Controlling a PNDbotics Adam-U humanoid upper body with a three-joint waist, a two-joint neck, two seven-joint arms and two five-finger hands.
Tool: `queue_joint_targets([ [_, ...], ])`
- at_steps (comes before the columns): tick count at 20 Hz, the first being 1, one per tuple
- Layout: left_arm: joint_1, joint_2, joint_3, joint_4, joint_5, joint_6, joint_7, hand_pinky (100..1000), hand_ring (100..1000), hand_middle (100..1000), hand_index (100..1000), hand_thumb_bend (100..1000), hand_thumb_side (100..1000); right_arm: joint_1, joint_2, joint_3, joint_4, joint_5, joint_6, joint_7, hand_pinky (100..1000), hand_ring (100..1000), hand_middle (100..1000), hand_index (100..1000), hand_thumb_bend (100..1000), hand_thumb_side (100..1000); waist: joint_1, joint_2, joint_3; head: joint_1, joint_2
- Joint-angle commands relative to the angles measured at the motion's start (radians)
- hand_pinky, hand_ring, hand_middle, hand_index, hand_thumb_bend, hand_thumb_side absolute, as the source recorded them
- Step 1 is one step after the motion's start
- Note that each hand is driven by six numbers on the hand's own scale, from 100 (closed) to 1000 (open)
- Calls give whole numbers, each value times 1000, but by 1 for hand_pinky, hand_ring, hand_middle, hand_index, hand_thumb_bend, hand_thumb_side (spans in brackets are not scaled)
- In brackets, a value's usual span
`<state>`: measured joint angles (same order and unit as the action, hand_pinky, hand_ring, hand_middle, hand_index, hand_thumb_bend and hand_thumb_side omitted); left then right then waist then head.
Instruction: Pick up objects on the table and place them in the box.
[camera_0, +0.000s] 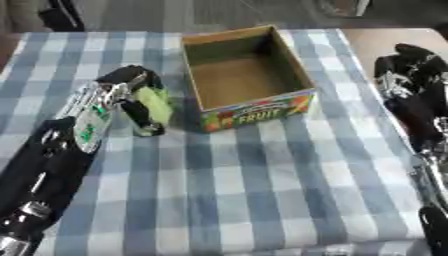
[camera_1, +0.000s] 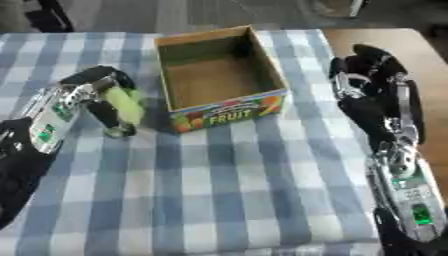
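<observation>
At nine o'clock of the empty box (camera_0: 247, 75), a green object (camera_0: 156, 104) is held in the curled left hand (camera_0: 131, 95); it could strike the left wall if carried low, while the right hand (camera_1: 372, 85) rests idle at three o'clock, fingers relaxed.

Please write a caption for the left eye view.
Left hand holds a green object beside the empty fruit box.

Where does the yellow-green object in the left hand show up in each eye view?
Left eye view: the yellow-green object sits left of centre, held in the left hand, just left of the box.
Right eye view: the same object lies further left in the picture, again beside the box's left wall.
Shared landmark: the FRUIT label on the box front.
</observation>
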<state>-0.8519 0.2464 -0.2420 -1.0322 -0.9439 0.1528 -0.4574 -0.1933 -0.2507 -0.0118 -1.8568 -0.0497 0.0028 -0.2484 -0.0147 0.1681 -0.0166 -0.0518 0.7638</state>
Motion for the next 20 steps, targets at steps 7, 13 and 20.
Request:
queue_joint_targets([
  [7,-14,26,9,-115,23,7,7,241,301,414,548,558,100,-9,-10,-9,-14,-4,-2,-1,628,689,623,759,282,253,-3,-16,-1,-2,6],
  [13,-26,55,24,-246,135,-3,-91,232,295,409,549,561,100,-8,-11,-10,-14,-3,-2,-2,628,689,624,758,281,253,-3,-19,0,-5,6],
  [20,-74,39,38,-280,172,47,0,208,280,397,542,562,100,-9,-11,-2,-12,-7,-1,5,628,688,624,758,280,253,-4,-23,-11,3,6],
])
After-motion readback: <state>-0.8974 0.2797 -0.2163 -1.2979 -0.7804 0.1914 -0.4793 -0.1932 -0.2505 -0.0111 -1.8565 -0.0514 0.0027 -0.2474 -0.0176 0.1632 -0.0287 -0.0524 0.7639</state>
